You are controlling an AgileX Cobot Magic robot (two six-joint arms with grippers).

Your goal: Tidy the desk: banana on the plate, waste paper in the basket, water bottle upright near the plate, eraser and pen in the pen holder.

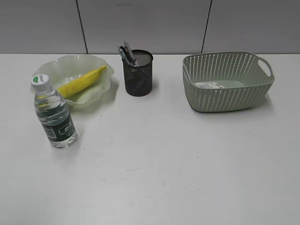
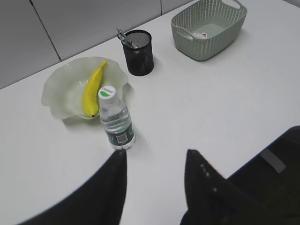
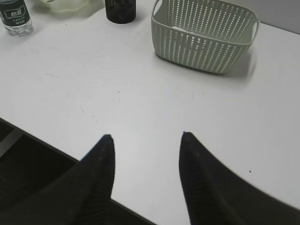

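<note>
The yellow banana [image 1: 83,81] lies in the ruffled pale green plate [image 1: 58,68] at the back left of the white desk [image 1: 164,159]. In front of the plate the water bottle [image 1: 53,112] stands upright, white cap on top. Pens [image 1: 126,53] stick out of the black mesh pen holder [image 1: 138,73]; the eraser is hidden. White waste paper [image 1: 209,85] lies inside the sage-green basket [image 1: 227,80]. My left gripper [image 2: 156,153] hangs open and empty above the desk, well short of the bottle [image 2: 116,119]. My right gripper [image 3: 146,137] is open and empty over the desk's front edge. Neither gripper shows in the exterior view.
A grey panelled wall [image 1: 150,23] runs behind the desk. The desk's near edge [image 3: 56,147] shows in the right wrist view, with a dark drop below it. Bare tabletop spreads in front of the basket [image 3: 205,35] and holder.
</note>
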